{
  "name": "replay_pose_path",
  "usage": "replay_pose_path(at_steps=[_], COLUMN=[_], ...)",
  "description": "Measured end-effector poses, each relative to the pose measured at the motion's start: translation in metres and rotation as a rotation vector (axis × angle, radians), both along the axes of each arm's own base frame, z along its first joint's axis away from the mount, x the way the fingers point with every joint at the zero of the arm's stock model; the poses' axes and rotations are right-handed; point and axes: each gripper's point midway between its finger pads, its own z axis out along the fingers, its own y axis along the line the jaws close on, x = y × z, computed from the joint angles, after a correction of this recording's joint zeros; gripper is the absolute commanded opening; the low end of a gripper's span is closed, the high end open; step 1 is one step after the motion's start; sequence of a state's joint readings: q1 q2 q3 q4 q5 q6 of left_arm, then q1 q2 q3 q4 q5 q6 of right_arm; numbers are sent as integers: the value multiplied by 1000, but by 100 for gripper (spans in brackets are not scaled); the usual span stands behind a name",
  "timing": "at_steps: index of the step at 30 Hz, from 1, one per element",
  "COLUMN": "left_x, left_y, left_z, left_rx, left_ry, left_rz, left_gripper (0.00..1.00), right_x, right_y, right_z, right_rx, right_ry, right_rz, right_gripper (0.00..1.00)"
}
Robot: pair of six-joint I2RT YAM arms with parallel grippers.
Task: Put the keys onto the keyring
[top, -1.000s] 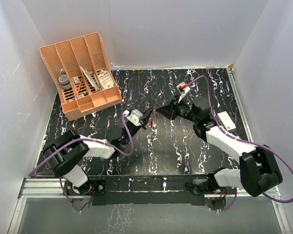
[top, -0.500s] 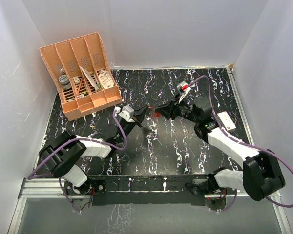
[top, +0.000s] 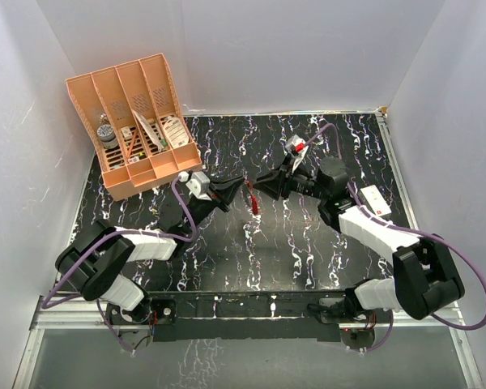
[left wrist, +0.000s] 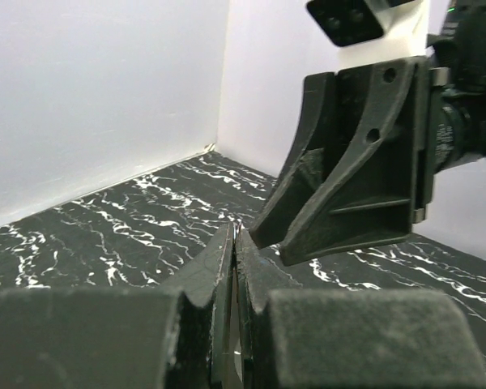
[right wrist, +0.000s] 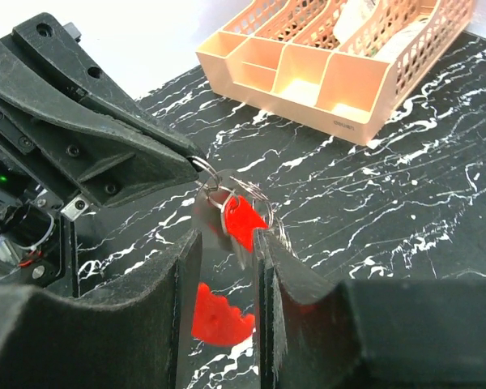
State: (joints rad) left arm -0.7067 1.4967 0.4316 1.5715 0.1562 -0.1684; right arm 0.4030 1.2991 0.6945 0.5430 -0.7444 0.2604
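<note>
Red-headed small key (right wrist: 243, 220) hanging off thin silver wire keyring (right wrist: 204, 168), pinched at ten o'clock by pressed-together left gripper (right wrist: 190, 160); just let go by right gripper (right wrist: 224, 243), newly spread. Probably threaded.

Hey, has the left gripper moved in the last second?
Yes. In the top view the left gripper has drawn back to the left and slightly farther from the arm bases, toward the orange organizer.
</note>
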Motion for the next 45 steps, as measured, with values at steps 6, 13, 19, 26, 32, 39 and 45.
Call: replay_pose_path(at_steps=[6, 13, 19, 26, 32, 39, 45], left_x=[-9, -13, -16, -17, -19, -22, -26], left_y=[-2, -6, -8, -9, -9, -11, -13], left_z=[7, 13, 18, 22, 22, 23, 27], left_rx=[-18, -31, -39, -44, -47, -47, -49], left_ry=[2, 7, 4, 2, 10, 17, 17], left_rz=[-78, -143, -181, -208, -226, -260, -301], left_gripper=[0, 0, 0, 0, 0, 0, 0], right_x=[-4, -9, -10, -9, -9, -8, -11], right_y=[5, 9, 12, 13, 14, 14, 15], right_z=[12, 38, 45, 41, 38, 35, 35], right_rx=[28, 56, 59, 51, 43, 39, 40], right_ry=[-43, -107, -124, -117, -121, -114, -116], right_rz=[72, 132, 163, 174, 182, 193, 216], right_gripper=[31, 30, 30, 27, 20, 17, 9])
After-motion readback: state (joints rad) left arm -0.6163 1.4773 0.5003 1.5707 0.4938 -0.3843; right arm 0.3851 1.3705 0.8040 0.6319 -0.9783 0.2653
